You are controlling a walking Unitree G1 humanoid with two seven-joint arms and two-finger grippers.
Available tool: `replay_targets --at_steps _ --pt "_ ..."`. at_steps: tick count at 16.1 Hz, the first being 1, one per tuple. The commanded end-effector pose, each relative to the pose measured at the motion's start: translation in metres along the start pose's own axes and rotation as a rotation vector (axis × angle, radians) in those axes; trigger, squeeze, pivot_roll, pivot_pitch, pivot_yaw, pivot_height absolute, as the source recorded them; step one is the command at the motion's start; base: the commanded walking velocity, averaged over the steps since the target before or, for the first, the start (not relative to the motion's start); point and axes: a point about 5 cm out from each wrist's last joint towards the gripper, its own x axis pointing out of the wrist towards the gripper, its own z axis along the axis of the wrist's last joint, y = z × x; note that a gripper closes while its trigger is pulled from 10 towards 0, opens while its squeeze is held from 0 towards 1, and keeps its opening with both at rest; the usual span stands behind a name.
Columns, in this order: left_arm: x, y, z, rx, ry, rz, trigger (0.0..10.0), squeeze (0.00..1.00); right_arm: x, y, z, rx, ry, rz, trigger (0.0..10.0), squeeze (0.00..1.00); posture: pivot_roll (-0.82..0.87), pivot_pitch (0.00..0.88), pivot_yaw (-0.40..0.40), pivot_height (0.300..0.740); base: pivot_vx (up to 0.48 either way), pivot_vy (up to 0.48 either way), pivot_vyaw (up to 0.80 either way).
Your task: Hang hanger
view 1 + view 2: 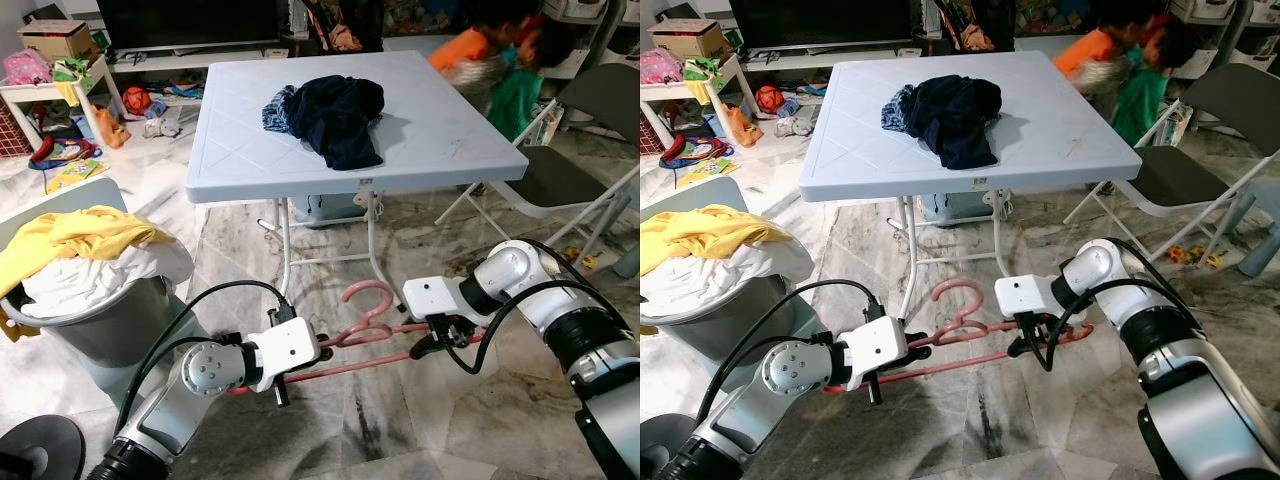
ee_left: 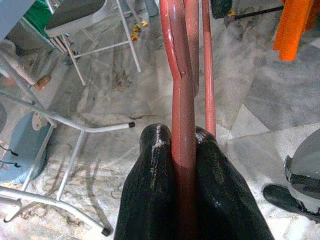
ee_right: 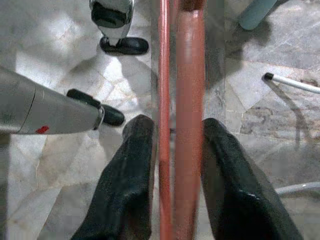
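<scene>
A pink-red hanger (image 1: 352,366) is held level above the marble floor between my two arms, its hook (image 1: 366,294) pointing toward the table. My left gripper (image 2: 181,135) is shut on the hanger's left end, fingers pinching the bar. My right gripper (image 3: 175,122) is open around the right end, with both the thin and the thick bar between its black fingers (image 3: 135,165). In the left eye view the left gripper (image 1: 322,350) and right gripper (image 1: 425,345) sit low in front of the table legs.
A white folding table (image 1: 440,150) with a heap of dark clothes (image 1: 335,115) stands ahead. A grey laundry basket (image 1: 110,325) with yellow and white clothes is at the left. A folding chair (image 1: 560,180) and two persons (image 1: 500,65) are at the right.
</scene>
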Motion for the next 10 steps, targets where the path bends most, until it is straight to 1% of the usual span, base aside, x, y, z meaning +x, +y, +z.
replay_targets --at_steps 1,6,10 --pt "0.0015 0.0011 0.0012 0.027 0.007 -0.010 10.0 0.00 -0.0076 -0.0057 0.0038 -0.026 0.020 -0.019 0.0 0.00 -0.06 0.000 0.025 0.740 0.000 0.000 0.00" --pt "0.0033 -0.0014 -0.0005 0.035 0.011 -0.021 10.0 0.00 -0.0107 -0.0095 0.0022 -0.034 0.053 -0.035 0.0 0.00 -0.06 0.000 0.025 0.740 0.000 0.000 0.00" --pt "0.0044 -0.0018 -0.0010 0.037 0.008 -0.018 10.0 0.00 -0.0107 -0.0093 0.0003 -0.035 0.058 -0.036 0.0 0.00 -0.06 0.000 0.021 0.740 0.000 0.000 0.00"
